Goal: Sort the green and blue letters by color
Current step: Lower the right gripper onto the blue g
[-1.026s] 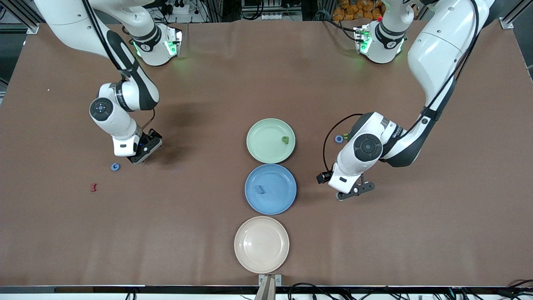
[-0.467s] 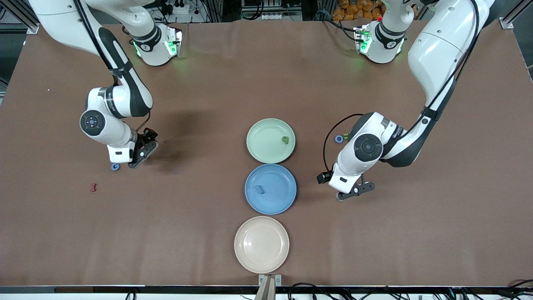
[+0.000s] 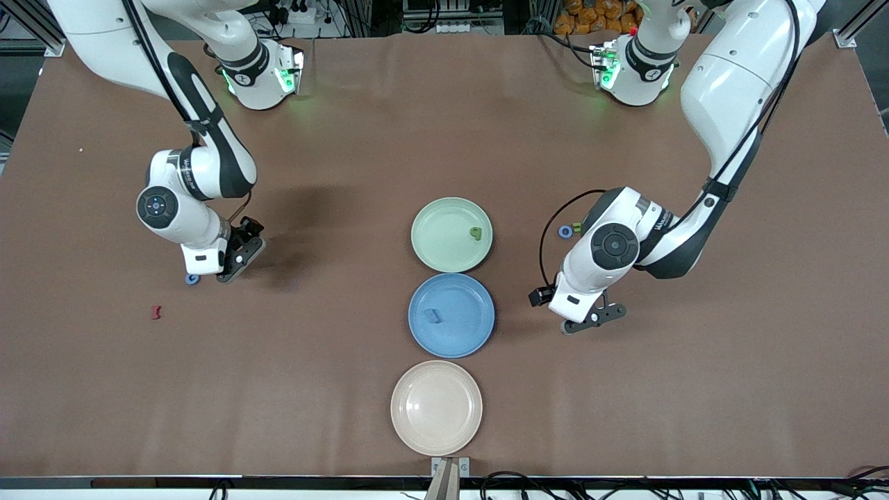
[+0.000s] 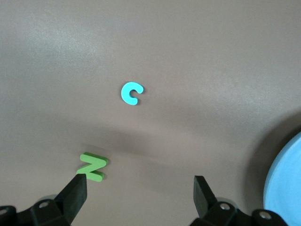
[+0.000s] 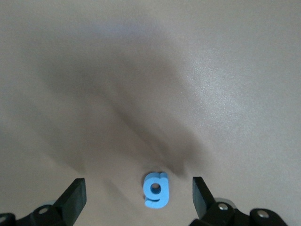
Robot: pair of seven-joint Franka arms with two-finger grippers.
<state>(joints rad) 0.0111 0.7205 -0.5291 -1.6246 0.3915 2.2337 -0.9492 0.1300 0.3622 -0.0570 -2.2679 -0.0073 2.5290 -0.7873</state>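
Blue g [image 5: 155, 189] on table [image 3: 347, 389], tiny, light foam-looking, probably skittery; pinch across flat sides. Right pincer [image 5: 139, 197] wide open above it; left pincer [image 4: 140, 195] open too, waiting.

Table cover [image 3: 347, 389]: matt brown, cloth- or paper-like, faint creases. Green plate [image 3: 444, 236], blue plate [image 3: 458, 326], beige plate [image 3: 436, 407]: smooth plastic look, slight sheen. Blue g [image 5: 155, 189], blue c [image 4: 131, 93], green z [image 4: 92, 166]: matt, foam-like, chunky. Arm shells [image 3: 729, 83]: glossy white plastic. Gripper fingers [image 4: 75, 197]: matt black.
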